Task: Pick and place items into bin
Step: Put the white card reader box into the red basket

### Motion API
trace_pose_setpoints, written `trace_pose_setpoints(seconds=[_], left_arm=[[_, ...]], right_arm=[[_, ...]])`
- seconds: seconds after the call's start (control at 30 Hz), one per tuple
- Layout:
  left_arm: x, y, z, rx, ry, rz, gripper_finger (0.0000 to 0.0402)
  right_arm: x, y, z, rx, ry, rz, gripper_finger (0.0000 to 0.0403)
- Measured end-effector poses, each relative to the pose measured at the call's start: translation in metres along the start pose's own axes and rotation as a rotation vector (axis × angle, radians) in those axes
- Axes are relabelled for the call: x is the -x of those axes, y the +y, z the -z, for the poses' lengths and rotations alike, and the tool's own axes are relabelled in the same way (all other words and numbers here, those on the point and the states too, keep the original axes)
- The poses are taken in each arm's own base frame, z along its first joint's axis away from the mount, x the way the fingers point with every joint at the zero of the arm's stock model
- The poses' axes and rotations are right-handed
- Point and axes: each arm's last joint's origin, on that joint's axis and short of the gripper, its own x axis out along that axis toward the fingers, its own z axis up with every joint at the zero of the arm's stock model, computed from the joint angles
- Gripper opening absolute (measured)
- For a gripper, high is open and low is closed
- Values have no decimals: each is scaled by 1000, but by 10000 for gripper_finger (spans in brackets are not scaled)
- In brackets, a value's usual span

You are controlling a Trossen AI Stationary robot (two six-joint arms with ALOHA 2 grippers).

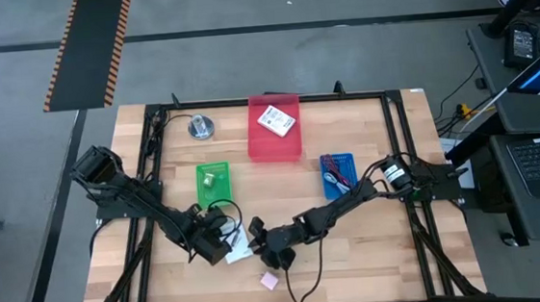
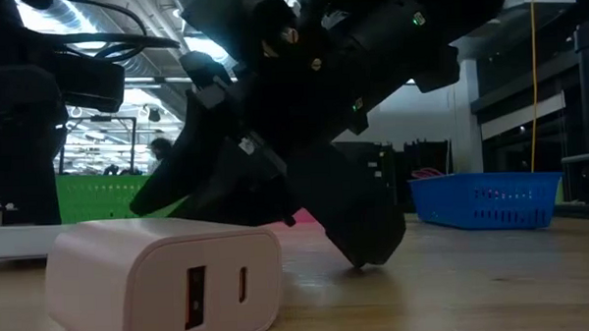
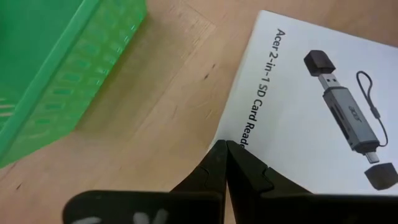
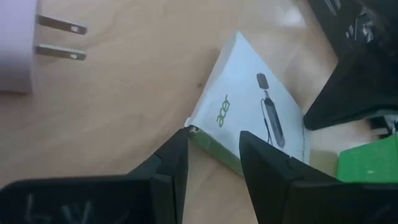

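Observation:
A white printed card box [image 1: 240, 246] lies flat on the wood near the table's near edge, between both grippers. My left gripper [image 1: 221, 244] is shut, its tips [image 3: 226, 144] at the box's [image 3: 311, 106] long edge beside the printed line. My right gripper [image 1: 266, 249] is open, and its fingers [image 4: 214, 135] straddle one corner of the box [image 4: 255, 118]. A pink plug cube [image 1: 269, 279] rests on the table nearer the front edge; it fills the foreground of the low view [image 2: 166, 278]. A second white card [image 1: 274, 121] lies in the red bin [image 1: 260, 147]. My left gripper's shut fingertips meet the box's long edge [image 3: 235, 127] slanting down from the table's left side; the box stays flat on the table. My right gripper has one fingertip [image 4: 180, 142] at the box's corner [image 4: 194, 127]; I cannot tell whether it touches.
A green bin [image 1: 213, 182] sits just beyond my left gripper and a blue bin [image 1: 337, 173] holding cables sits beside my right arm. A round silver disc [image 1: 201, 127] stands near the far left. Black frame rails [image 1: 150, 160] run along the table's sides.

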Motion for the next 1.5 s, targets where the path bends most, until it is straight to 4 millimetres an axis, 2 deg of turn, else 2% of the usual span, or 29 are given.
trace_pose_setpoints(seconds=[0.33, 0.63, 1.1, 1.5], left_arm=[[0, 0, 0, 4, 0, -3, 3], [0, 0, 0, 4, -1, -2, 3], [0, -2, -1, 13, -12, 15, 3], [0, -2, 0, 10, -12, 15, 3]], right_arm=[[2, 7, -1, -30, 54, -14, 122], [3, 10, -6, -23, 22, -2, 122], [-6, 16, -4, 12, -17, -6, 122], [-4, 23, -2, 33, 87, 21, 122]])
